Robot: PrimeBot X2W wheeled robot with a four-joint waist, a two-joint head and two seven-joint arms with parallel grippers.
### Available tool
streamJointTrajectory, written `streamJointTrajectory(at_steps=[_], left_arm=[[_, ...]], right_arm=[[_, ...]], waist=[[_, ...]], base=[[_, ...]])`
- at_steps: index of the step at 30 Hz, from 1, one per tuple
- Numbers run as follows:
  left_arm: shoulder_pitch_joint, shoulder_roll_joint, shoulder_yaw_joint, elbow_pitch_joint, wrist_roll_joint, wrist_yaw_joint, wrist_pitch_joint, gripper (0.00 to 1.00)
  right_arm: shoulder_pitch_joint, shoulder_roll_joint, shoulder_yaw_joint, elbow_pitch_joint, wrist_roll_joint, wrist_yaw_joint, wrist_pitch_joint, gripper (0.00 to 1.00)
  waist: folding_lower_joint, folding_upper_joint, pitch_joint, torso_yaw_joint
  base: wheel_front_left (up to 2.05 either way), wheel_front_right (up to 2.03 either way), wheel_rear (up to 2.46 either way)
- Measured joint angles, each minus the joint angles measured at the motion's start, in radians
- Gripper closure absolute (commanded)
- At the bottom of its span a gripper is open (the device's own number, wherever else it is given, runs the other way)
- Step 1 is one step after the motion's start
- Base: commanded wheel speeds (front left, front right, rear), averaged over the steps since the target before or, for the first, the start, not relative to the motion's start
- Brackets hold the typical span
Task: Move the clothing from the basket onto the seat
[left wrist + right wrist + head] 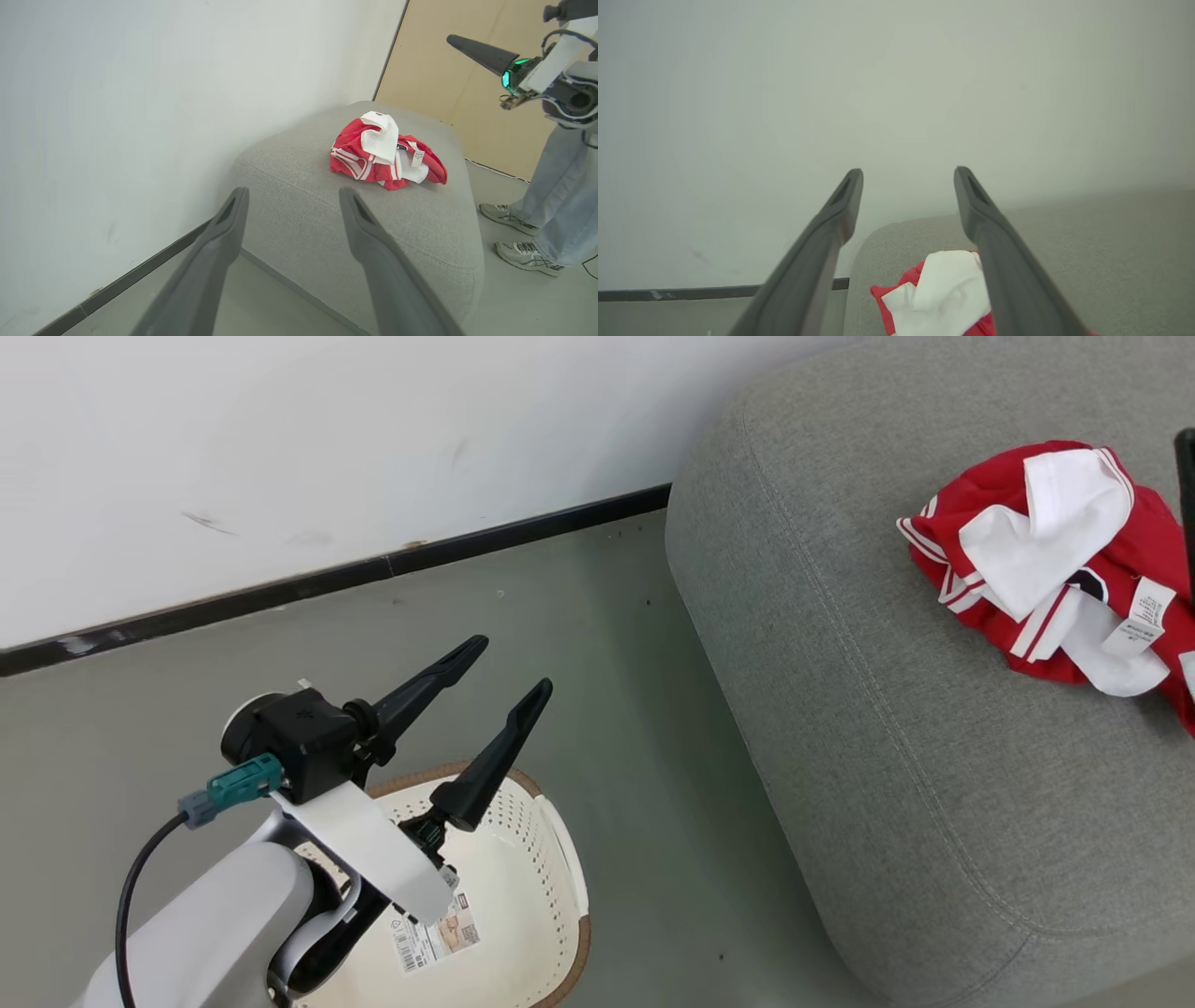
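Red clothing [1046, 560], perhaps both garments, on seat [887, 756].

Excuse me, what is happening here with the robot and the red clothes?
The red and white clothing lies bundled on the grey seat. The robot's left gripper hangs open above the basket, whose visible part has no garment. Its right gripper is open above the clothing. A person stands beside the seat.

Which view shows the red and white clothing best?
The left wrist view: the whole clothing pile sits unobstructed on the seat. The head view crops it at the right edge; the right wrist view catches a piece at its bottom edge.
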Motion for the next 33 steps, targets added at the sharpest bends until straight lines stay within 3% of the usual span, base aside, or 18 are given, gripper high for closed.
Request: streamJointTrajectory(at_steps=[11, 33], left_arm=[[0.037, -0.018, 0.056, 0.039, -0.036, 0.042, -0.047, 0.00], [0.174, 0.007, 0.198, 0.150, -0.066, 0.133, -0.098, 0.00]], right_arm=[[-0.002, 0.033, 0.067, -0.056, -0.042, 0.000, 0.000, 0.00], [0.081, 0.137, 0.184, -0.082, -0.079, 0.000, 0.000, 0.00]], waist=[[0.0000, 0.0000, -0.060, 0.055], [0.0000, 0.0000, -0.167, 0.192]], base=[[0.00, 0.00, 0.00], [0.00, 0.00, 0.00]])
